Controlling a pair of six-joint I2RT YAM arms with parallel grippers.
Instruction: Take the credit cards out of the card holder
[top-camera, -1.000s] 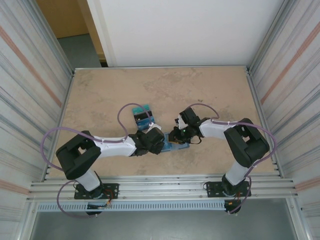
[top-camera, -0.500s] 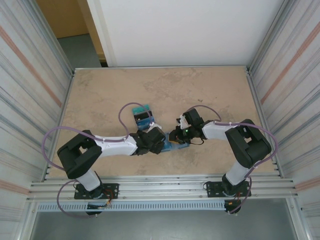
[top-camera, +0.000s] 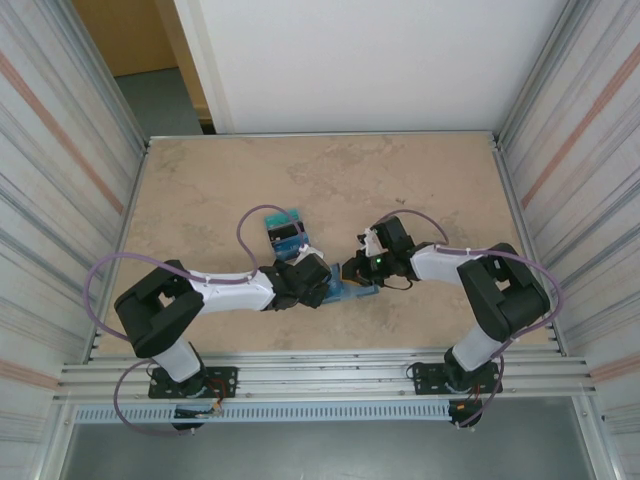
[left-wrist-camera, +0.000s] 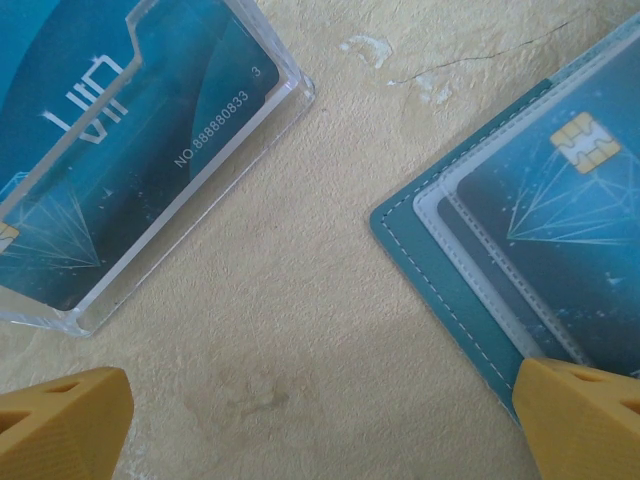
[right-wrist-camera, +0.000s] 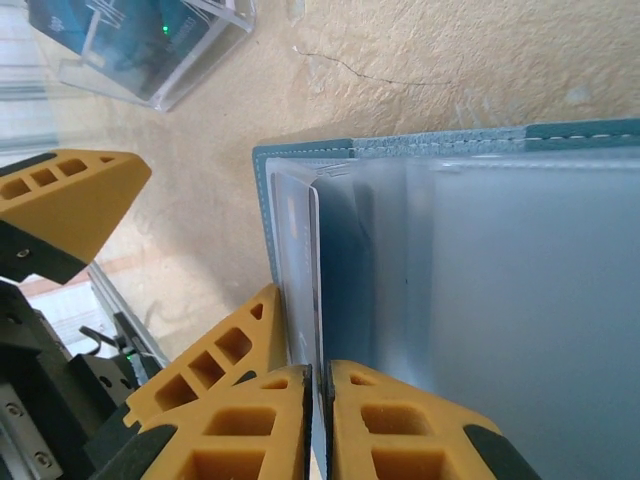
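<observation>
**Left hand** (left-wrist-camera: 315, 400): released, yellow fingers (left-wrist-camera: 62, 425) spread wide and low over the worktop (left-wrist-camera: 300, 320), nothing between them. In the overhead view this hand (top-camera: 300, 283) sits close beside the right hand, with the card holder between the two.

**Right hand** (right-wrist-camera: 320, 385): clenched, yellow fingertips (right-wrist-camera: 400, 430) drawn together to a thin slit at the holder's near edge. The pale edge of a credit card (right-wrist-camera: 340, 260) runs straight into that slit, so the grip is on the card. Whether the clear sleeve is pinched along with it cannot be told. Overhead, this hand (top-camera: 352, 272) is at the holder's edge.

**Card holder** (left-wrist-camera: 420, 250): steel-blue, stitched border, lying open and flat on the worktop. Its corner is just ahead of one left fingertip. Frosted clear sleeves (right-wrist-camera: 500, 300) cover its inner face directly ahead of the right hand. A dark teal chip card (left-wrist-camera: 560, 200) sits in a sleeve. Overhead, the holder (top-camera: 358, 292) is under the right hand's tips.

**Clear case** (left-wrist-camera: 290, 95): transparent plastic, ahead of the other left fingertip and apart from the holder, with bare worktop between them. It holds a teal card (left-wrist-camera: 100, 150) printed with white lettering and a number. Overhead, the case (top-camera: 283, 225) lies just beyond the left hand.
</observation>
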